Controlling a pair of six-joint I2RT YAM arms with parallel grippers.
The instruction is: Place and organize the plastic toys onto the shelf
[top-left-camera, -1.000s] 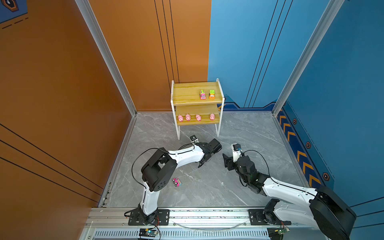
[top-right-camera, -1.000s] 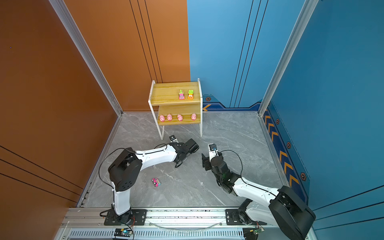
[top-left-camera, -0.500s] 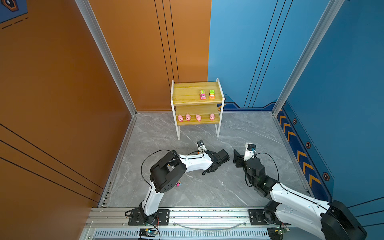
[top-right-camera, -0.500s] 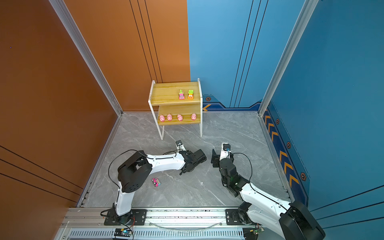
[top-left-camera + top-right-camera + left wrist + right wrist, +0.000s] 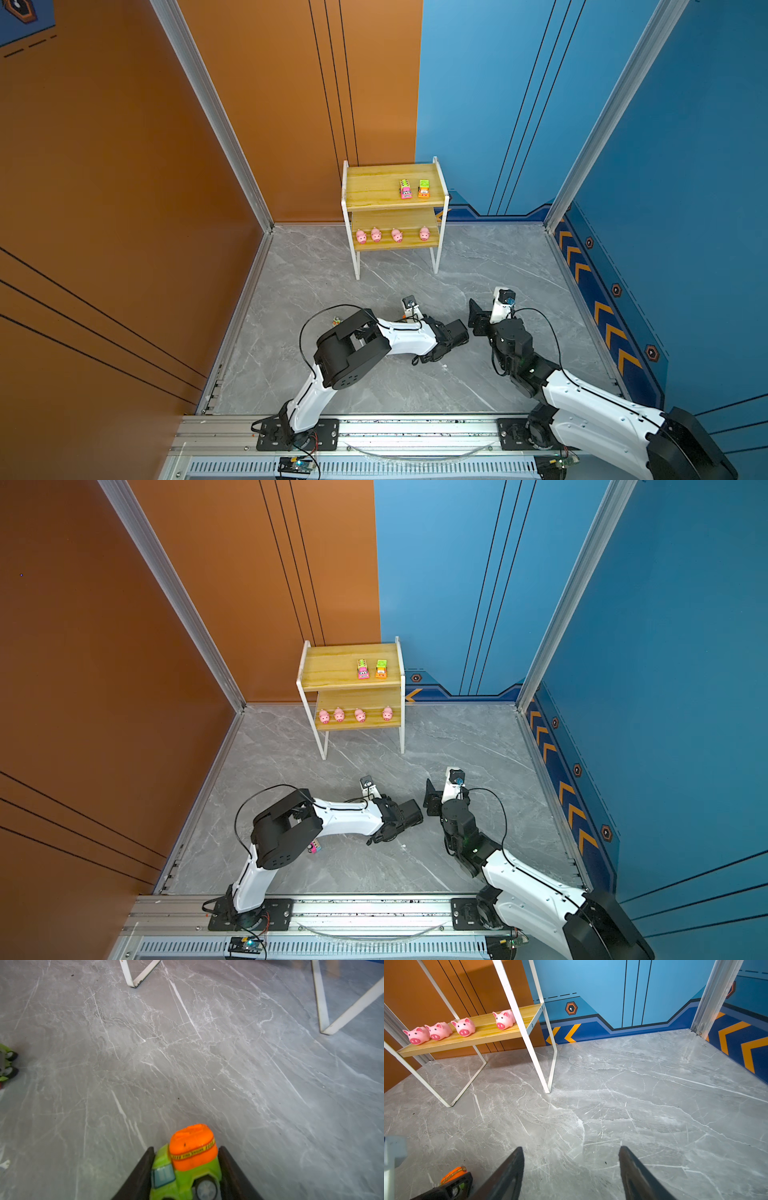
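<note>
Left gripper (image 5: 186, 1149): clamped on green plastic toy truck with orange drum (image 5: 182, 1172), wedged between its jaws.
Right gripper (image 5: 571, 1147): spread wide, empty, close alongside.
White-framed wooden shelf (image 5: 483, 1036): well apart, four pink toy pigs (image 5: 464, 1027) on its lower tier.

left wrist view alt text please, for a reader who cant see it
The left gripper is shut on a green toy truck with an orange drum, seen close up against a grey marbled floor. The white legs of the shelf stand farther off, and another green toy vehicle is cut off by the picture's edge.
</note>
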